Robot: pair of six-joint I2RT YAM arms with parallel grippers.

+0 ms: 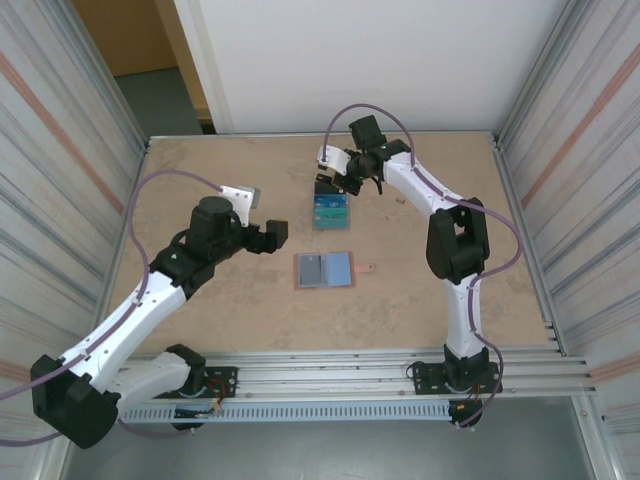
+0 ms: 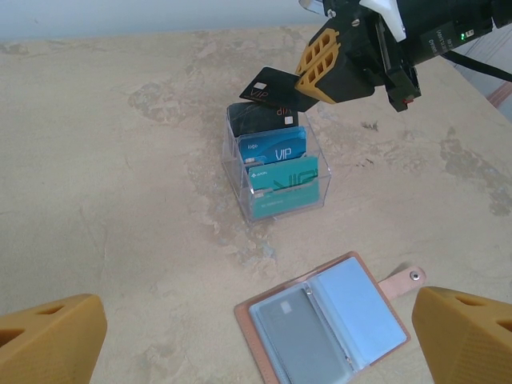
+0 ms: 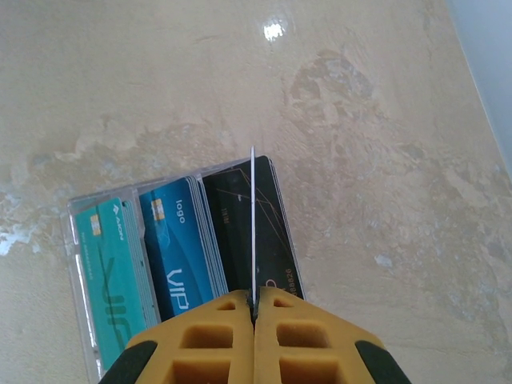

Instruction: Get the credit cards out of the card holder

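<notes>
Your right gripper [image 3: 254, 308] is pinched tight on a black card [image 2: 268, 86], which hangs edge-on from the yellow fingers [image 3: 296, 328] just above the rear pocket of the clear stand [image 2: 276, 210]. That pocket already has black cards in it, with blue cards [image 2: 276, 148] and teal cards [image 2: 284, 184] in the pockets in front. In the wrist view the card's edge runs toward 12 o'clock, at a slight angle to the dividers. Judging from this, you line the card up with them, lower straight down, and let go only once the bottom edge seats, so the light stand doesn't tip. In the top view the card holder [image 1: 324, 270] lies open on the table [image 1: 200, 320] at 6 o'clock from the stand, well apart. One pocket looks greyish and may hold another card. Your left gripper [image 1: 275, 234] is spread wide at the holder's 10 o'clock.
</notes>
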